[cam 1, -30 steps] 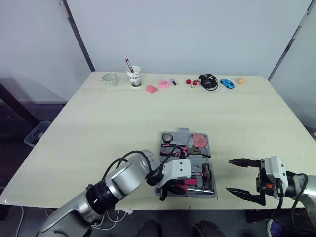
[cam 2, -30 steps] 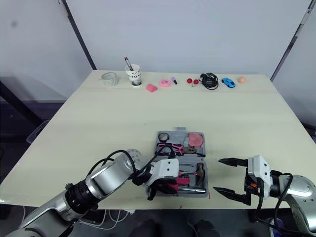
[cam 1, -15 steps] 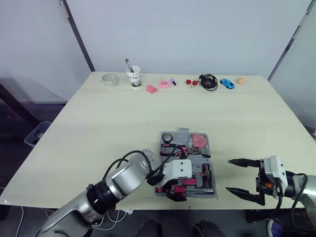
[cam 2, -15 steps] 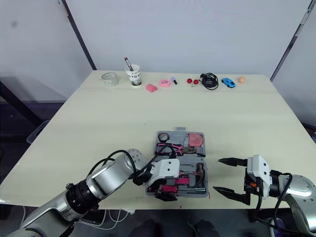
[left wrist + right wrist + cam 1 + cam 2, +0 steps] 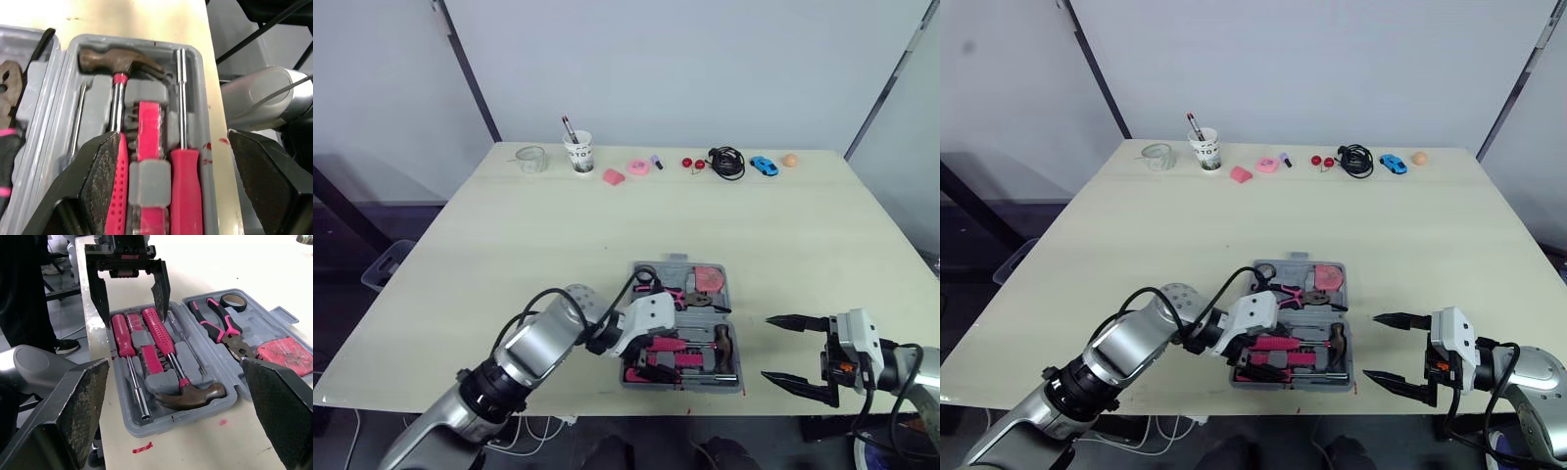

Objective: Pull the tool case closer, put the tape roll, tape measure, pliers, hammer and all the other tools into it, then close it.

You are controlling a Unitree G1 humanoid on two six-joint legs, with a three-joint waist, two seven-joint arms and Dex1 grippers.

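While the tool case [image 5: 680,266] is lying open near the near edge of the surface [image 5: 509,245], both claws are standing apart.
The left claw [image 5: 133,316] is hanging over the case's near half, its fingers spread wide above the handles of the hammer [image 5: 188,396] and the red screwdriver [image 5: 185,171]. The pliers [image 5: 220,330], tape roll [image 5: 232,302] and tape measure [image 5: 286,355] are sitting in the far half. The right claw [image 5: 767,349] is hovering just right of the case, clear of it.

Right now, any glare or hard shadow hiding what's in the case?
Left eye view: even light, no glare on the tool case; left tool covers its near-left end. Right wrist view: hammer and pliers plainly lit, soft shadows only.
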